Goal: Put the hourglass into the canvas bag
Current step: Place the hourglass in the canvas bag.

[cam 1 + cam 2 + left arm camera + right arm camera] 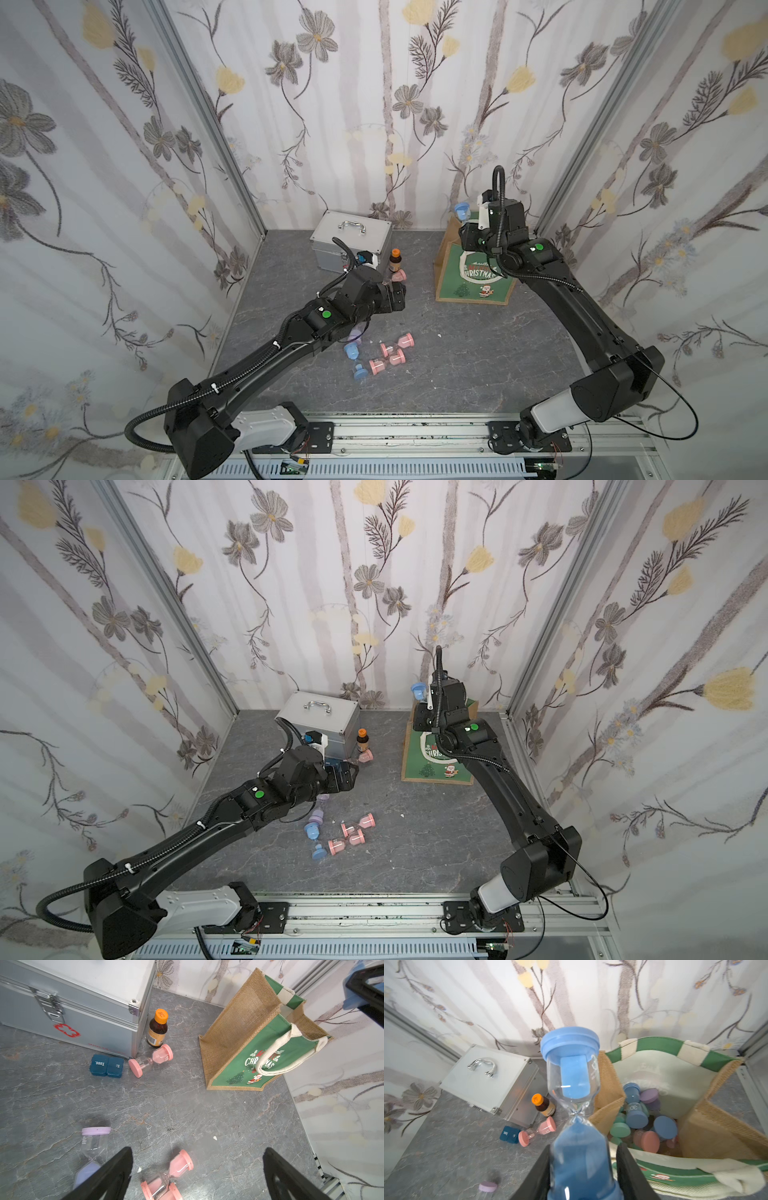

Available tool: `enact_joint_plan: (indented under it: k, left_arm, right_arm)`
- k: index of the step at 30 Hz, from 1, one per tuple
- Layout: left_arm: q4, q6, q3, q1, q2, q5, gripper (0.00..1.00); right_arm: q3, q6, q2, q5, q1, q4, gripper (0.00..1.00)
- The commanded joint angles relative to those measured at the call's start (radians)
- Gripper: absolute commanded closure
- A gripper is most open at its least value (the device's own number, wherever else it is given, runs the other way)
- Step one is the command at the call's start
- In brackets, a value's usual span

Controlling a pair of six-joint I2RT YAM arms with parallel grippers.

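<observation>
Right gripper (583, 1151) holding hourglass (574, 1084), above canvas bag (714, 1124)

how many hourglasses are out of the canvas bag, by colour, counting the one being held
pink hourglass: 3
purple hourglass: 1
blue hourglass: 2, with 1 lying loose and 1 gripped in the right end effector, shown at
total: 6
</observation>
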Motion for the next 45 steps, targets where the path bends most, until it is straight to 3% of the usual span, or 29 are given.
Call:
enact_joint_plan:
  k: [1, 9, 18, 22, 33, 41, 45]
  left_arm:
    - [0.021, 0.014, 0.021, -0.002, 0.017, 0.043, 0.0]
    - [0.067, 0.047, 0.048, -0.005, 0.092, 0.093, 0.0]
    - [0.139, 0.062, 0.071, -0.017, 0.173, 0.132, 0.0]
    - [0.15, 0.054, 0.089, -0.019, 0.209, 0.143, 0.0]
    - [0.153, 0.056, 0.082, -0.022, 0.222, 0.141, 0.0]
    - [0.149, 0.056, 0.073, -0.021, 0.203, 0.117, 0.0]
    - [0.159, 0.05, 0.058, -0.021, 0.189, 0.113, 0.0]
  right_arm:
    - [-0.003, 0.004, 0.009, 0.062, -0.037, -0.003, 0.81]
    - [0.014, -0.029, 0.111, 0.122, -0.109, 0.002, 0.81]
    - [0.109, -0.057, 0.285, 0.052, -0.163, -0.011, 0.81]
    - [0.141, -0.065, 0.357, -0.086, -0.189, -0.026, 0.8]
    - [0.055, -0.077, 0.45, -0.081, -0.191, -0.022, 0.72]
    - [0.02, -0.061, 0.354, -0.049, -0.171, -0.006, 0.41]
    - [0.027, -0.051, 0.294, -0.036, -0.152, -0.015, 0.32]
